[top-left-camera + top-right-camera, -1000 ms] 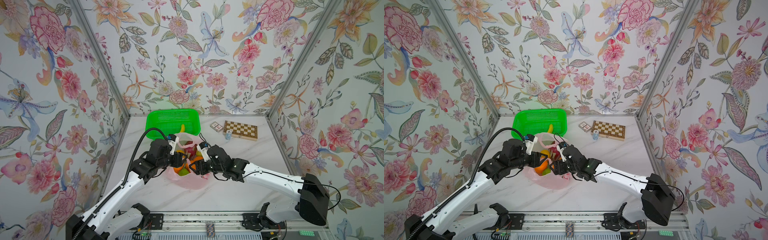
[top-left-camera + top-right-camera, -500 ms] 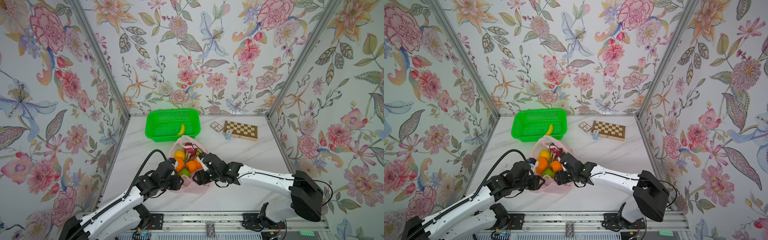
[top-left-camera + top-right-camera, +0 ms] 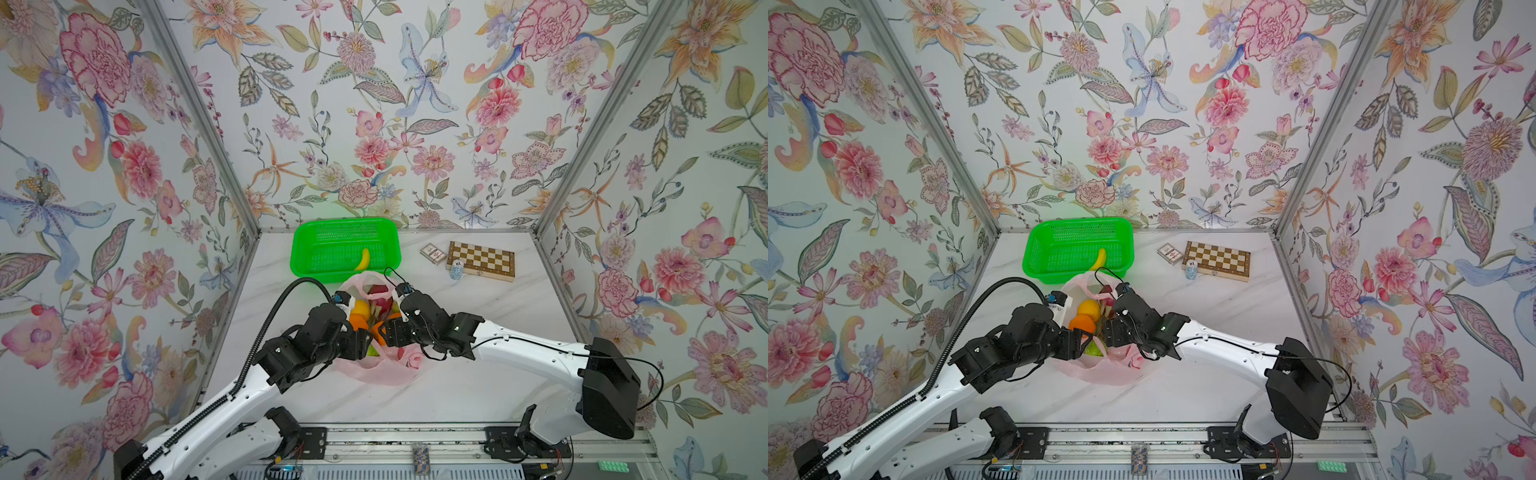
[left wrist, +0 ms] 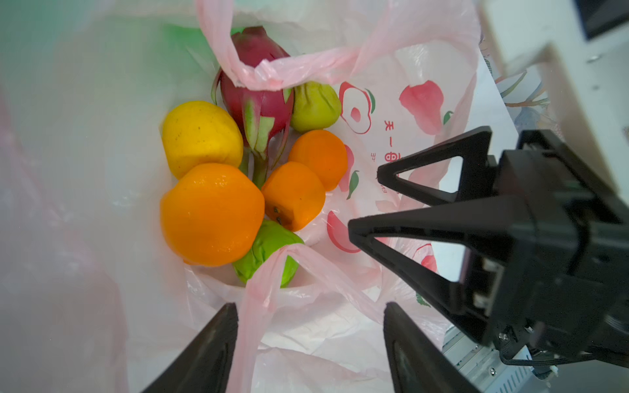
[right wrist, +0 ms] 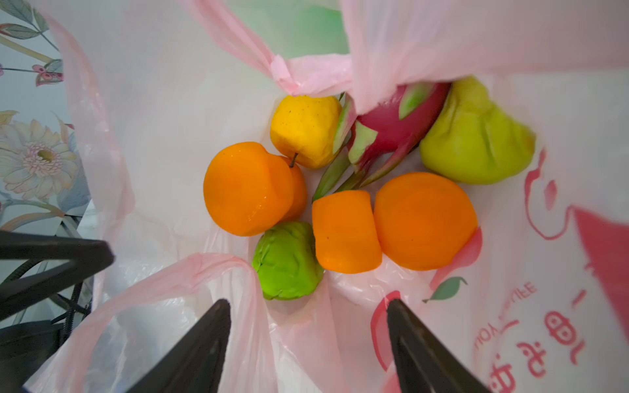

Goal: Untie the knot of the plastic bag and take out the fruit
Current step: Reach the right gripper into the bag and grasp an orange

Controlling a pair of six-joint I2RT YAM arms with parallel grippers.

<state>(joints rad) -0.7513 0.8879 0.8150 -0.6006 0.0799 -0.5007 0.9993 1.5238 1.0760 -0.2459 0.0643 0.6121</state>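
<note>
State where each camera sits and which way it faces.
Top views: high above the robot's base, looking down on table, plastic bag, green basket; left arm, right arm show.
Left wrist: on its arm, facing into the bag; open left gripper and right gripper show.
Right wrist: on its arm, facing into the bag; open right gripper shows.
Shared by both wrist views: dragon fruit.
</note>
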